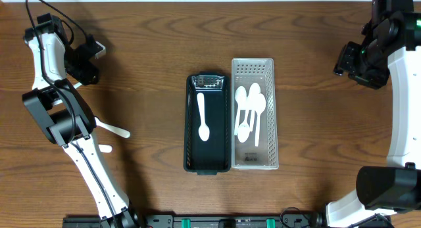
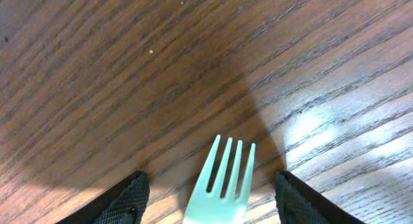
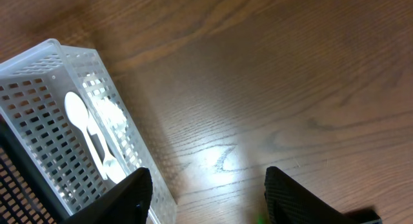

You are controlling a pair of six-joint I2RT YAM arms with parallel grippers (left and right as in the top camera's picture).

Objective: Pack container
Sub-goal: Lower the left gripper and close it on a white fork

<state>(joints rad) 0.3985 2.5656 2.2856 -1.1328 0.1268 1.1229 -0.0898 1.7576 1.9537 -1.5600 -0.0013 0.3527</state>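
Observation:
A black container [image 1: 189,123] at the table's middle holds one white spoon [image 1: 202,116]. Right beside it, a white perforated basket [image 1: 271,110] holds several white spoons [image 1: 250,110]. My left gripper [image 1: 89,60] is at the far left, low over the wood. In the left wrist view it [image 2: 210,179] is open, with the tines of a pale fork [image 2: 222,179] between the fingers, touching neither. My right gripper [image 1: 348,60] is at the far right. In the right wrist view it [image 3: 206,175] is open and empty, over bare wood right of the basket [image 3: 39,88].
A white utensil [image 1: 112,128] lies on the table by the left arm's lower link. The arms' bases stand at the front left and front right corners.

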